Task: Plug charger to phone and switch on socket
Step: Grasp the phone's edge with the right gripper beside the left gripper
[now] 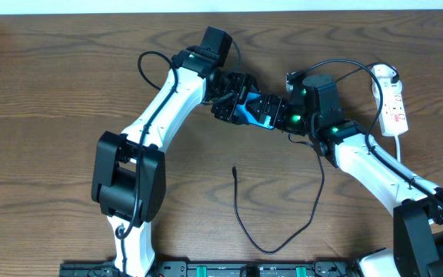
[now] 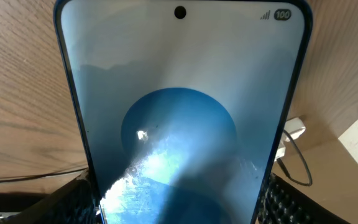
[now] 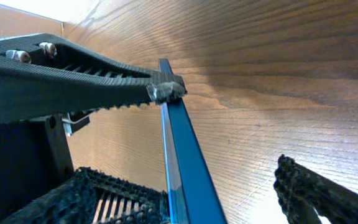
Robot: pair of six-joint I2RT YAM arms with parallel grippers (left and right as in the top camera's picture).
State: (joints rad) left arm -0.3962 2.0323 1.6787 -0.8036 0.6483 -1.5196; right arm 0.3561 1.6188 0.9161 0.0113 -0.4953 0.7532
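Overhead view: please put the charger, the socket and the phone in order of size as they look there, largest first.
1. the charger, by its long looping span, though it is very thin.
2. the socket.
3. the phone: only a small blue part shows, so its place is unsure.

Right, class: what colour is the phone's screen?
Pale blue with a deeper blue circle; the phone shows best in the left wrist view.
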